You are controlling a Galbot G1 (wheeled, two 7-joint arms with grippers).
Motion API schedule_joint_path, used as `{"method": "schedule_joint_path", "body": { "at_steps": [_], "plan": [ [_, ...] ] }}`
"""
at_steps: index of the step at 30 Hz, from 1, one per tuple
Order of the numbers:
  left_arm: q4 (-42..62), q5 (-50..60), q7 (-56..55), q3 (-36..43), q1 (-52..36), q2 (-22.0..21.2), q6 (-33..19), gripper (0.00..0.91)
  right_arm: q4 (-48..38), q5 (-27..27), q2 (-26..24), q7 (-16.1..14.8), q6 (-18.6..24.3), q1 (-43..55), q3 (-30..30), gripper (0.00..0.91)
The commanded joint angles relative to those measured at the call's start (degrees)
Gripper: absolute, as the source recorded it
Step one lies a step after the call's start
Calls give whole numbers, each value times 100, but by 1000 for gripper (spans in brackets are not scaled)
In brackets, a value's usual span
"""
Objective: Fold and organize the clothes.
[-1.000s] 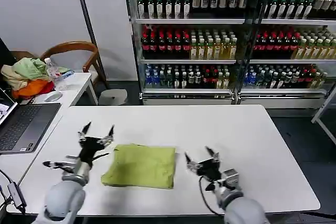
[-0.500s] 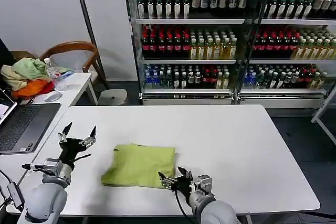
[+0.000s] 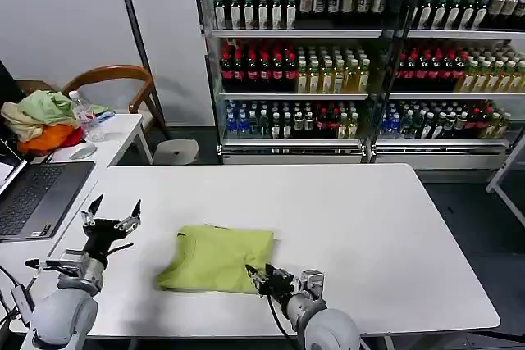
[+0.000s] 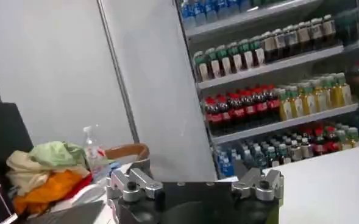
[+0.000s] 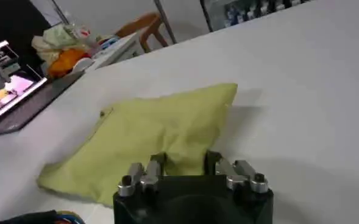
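In the head view, a folded lime yellow-green cotton T-shirt (image 3: 216, 258) is seen lying flat on the white rectangular surface (image 3: 369, 235), towards its near edge. The right pincer (image 3: 262, 275) is set at the shirt's near right corner, its black fingers closed on the cloth edge. The left pincer (image 3: 111, 215) is held spread wide and empty, well left of the shirt.

In the right wrist view, the shirt (image 5: 161, 137) is seen just ahead of that pincer's fingers.

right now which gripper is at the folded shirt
The right gripper, closed on the yellow-green T-shirt's near edge; the left gripper hangs open well off its side.
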Motion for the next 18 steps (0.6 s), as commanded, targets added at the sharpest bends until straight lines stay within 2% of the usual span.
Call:
{"method": "schedule_joint_path", "body": {
  "at_steps": [1,8,18],
  "plan": [
    [52,6,-4,-64,0,14,13,907,-192,91,46,29,-19,118,-16,0],
    [44,-1,-27,-12,-27,0,42,907,-429,-336,-61,-187,-53,467,309,0],
    [-12,-42,-30,12,2,10,63,907,-810,-510,-265,-344,25,935,877,0]
  ]
}}
